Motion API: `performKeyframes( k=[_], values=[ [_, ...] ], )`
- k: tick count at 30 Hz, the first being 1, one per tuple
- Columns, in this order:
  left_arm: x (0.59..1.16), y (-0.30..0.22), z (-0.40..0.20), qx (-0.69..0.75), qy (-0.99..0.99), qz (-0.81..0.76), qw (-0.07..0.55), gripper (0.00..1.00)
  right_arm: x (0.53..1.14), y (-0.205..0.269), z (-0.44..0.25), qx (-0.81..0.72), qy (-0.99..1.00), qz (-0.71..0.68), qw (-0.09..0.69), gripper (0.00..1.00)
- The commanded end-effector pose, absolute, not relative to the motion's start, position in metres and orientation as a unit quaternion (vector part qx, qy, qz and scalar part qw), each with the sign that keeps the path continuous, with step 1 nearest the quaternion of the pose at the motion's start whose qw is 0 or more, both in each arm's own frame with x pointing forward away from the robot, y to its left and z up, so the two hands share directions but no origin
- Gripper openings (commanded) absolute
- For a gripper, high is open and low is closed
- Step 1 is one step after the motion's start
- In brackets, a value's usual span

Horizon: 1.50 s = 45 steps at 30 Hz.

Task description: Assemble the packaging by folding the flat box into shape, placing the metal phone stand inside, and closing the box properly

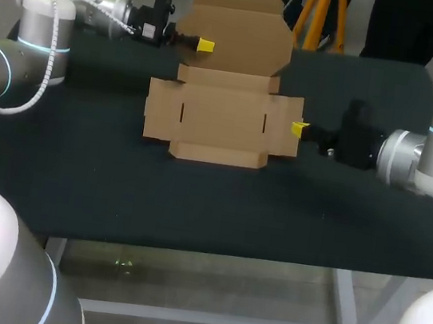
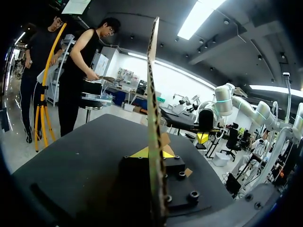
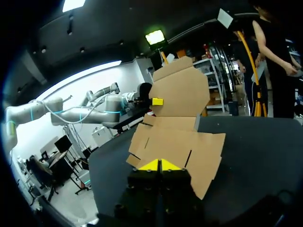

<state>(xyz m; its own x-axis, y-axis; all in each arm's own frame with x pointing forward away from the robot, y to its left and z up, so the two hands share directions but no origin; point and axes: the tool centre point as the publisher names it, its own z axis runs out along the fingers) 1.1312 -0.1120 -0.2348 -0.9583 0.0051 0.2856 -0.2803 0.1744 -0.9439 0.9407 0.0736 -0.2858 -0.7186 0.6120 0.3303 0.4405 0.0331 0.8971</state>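
A flat brown cardboard box (image 1: pixel 222 118) lies unfolded on the black table (image 1: pixel 76 183). Its big lid flap (image 1: pixel 239 28) stands upright at the far side. My left gripper (image 1: pixel 205 45) is shut on the left edge of that lid. In the left wrist view the lid's edge (image 2: pixel 152 94) runs straight up between its yellow tips (image 2: pixel 154 152). My right gripper (image 1: pixel 299 129) is shut with nothing in it, its tips at the outer edge of the box's right side flap (image 3: pixel 208 156). The right wrist view shows the box (image 3: pixel 165 142) ahead of the shut tips (image 3: pixel 159 165). No phone stand is in view.
Bare black table surrounds the box in front and on both sides. The far table edge runs just behind the raised lid. Both arms come in low over the table from the sides.
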Motion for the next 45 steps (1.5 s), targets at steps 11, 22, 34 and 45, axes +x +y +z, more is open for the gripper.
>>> performKeyframes(
  k=[11, 22, 34, 45],
  values=[
    [1.087, -0.124, -0.214, 0.105, -0.745, 0.658, 0.033, 0.00, 0.941, 0.104, -0.305, 0.337, 0.721, 0.602, 0.065, 0.00],
    [1.058, -0.135, -0.187, 0.116, -0.755, 0.645, -0.010, 0.00, 0.926, 0.119, -0.319, 0.328, 0.724, 0.603, 0.074, 0.00],
    [1.030, -0.142, -0.166, 0.120, -0.753, 0.645, -0.040, 0.00, 0.909, 0.118, -0.319, 0.314, 0.726, 0.608, 0.077, 0.00],
    [1.009, -0.151, -0.151, 0.131, -0.752, 0.644, -0.053, 0.00, 0.895, 0.112, -0.321, 0.308, 0.724, 0.612, 0.084, 0.00]
  ],
)
